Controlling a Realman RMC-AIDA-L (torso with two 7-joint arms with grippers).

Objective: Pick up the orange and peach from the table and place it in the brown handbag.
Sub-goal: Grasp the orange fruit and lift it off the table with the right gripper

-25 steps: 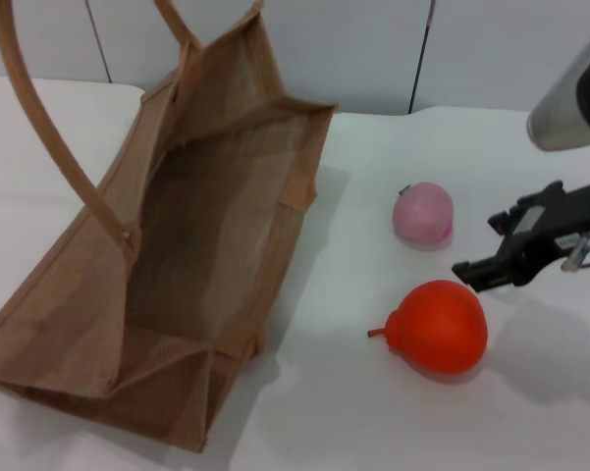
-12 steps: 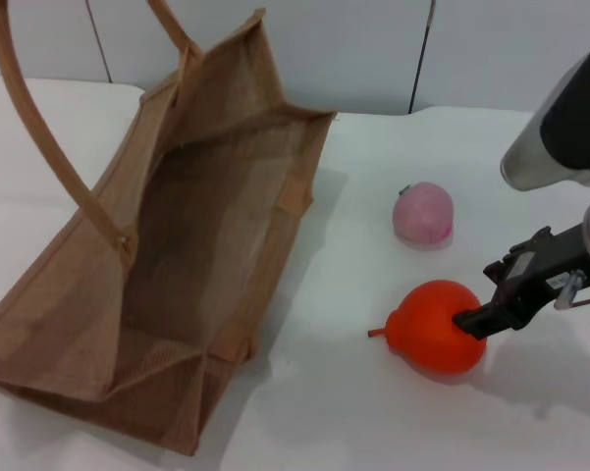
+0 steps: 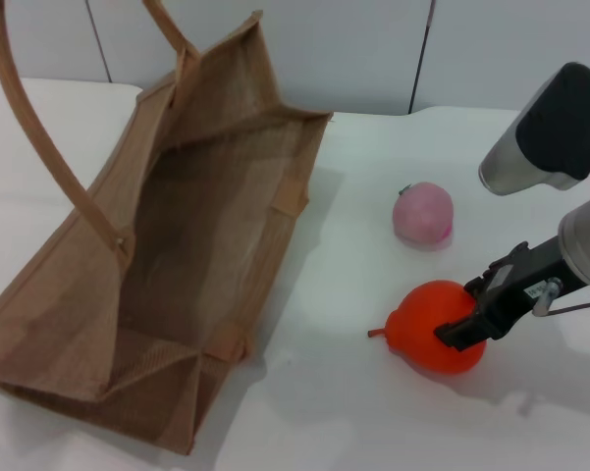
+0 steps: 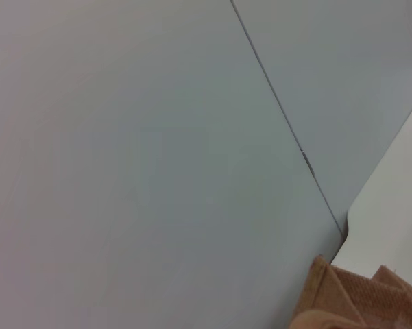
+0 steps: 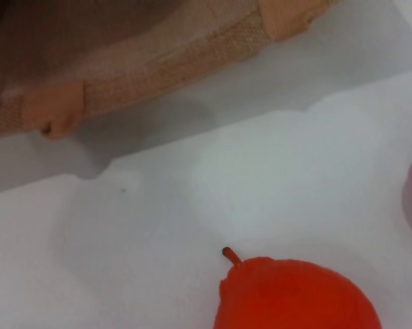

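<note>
Handbag (image 3: pixel 177 245) interior bare; right gripper (image 3: pixel 463 319) fingers apart astride orange (image 3: pixel 432 329); left's nearly closed.

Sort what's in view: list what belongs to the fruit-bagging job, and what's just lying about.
Job:
- orange, on the table with the right claw at it
- peach, on the table beyond it
- brown handbag, lying open on the robot's left

Lying about:
- nothing loose; only the white table and grey wall panels

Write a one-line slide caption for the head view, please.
Right pincer descends onto the orange; peach and open brown handbag wait.
</note>
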